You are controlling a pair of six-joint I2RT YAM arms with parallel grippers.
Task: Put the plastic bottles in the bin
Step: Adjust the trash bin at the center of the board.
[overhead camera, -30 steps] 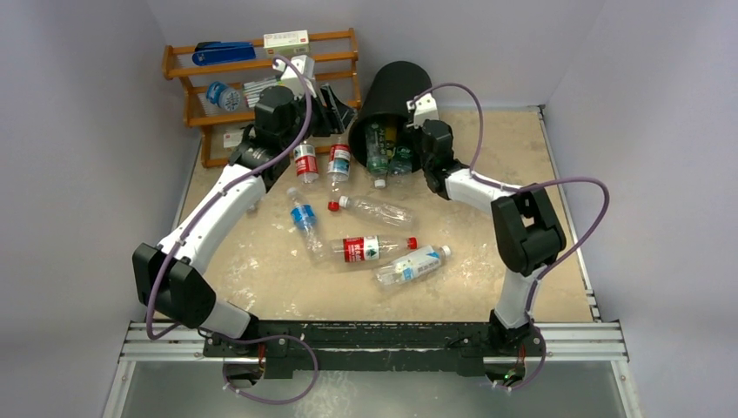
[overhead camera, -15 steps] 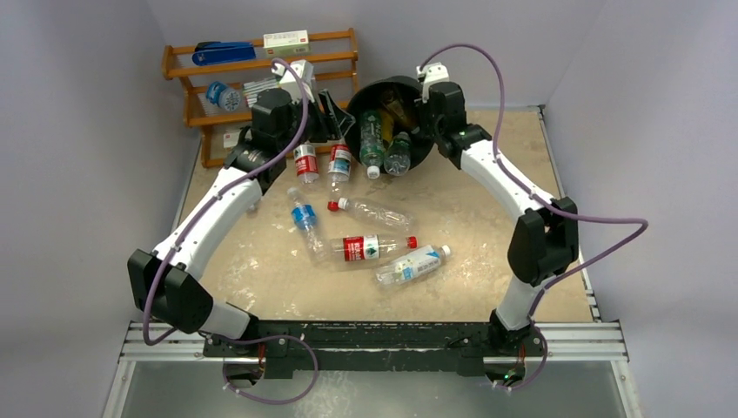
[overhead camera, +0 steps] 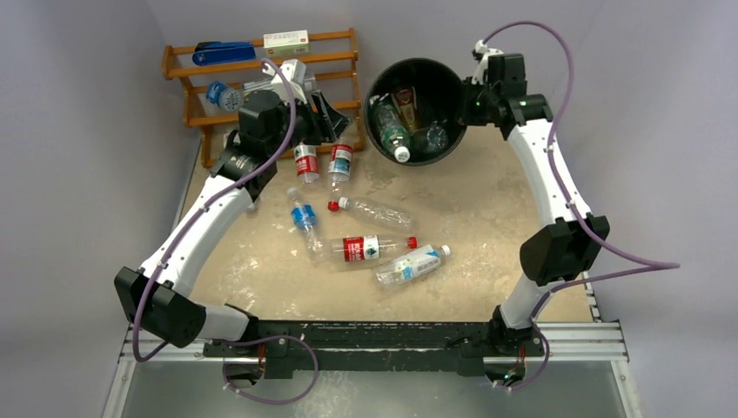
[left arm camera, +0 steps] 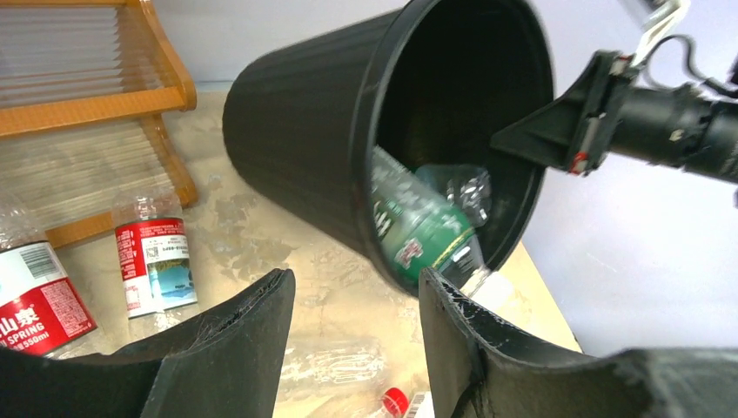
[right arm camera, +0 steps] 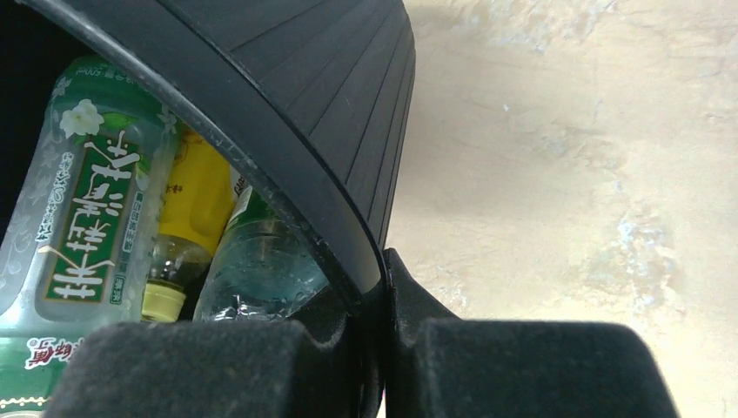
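The black bin is held steeply tilted at the back, with several bottles inside, a green-labelled one among them. My right gripper is shut on the bin's right rim, one finger inside and one outside. My left gripper is open and empty, just left of the bin. Several plastic bottles lie on the table: two red-labelled ones near my left gripper, a blue-labelled one, a clear one, a red-labelled one and a white-labelled one.
A wooden three-tier rack stands at the back left with a blue stapler, a box and a bottle on it. Purple walls close the back and sides.
My right arm has swung up and right with the bin's rim in its grip, raising the bin from lying on its side to a steep tilt. The left arm has barely moved.
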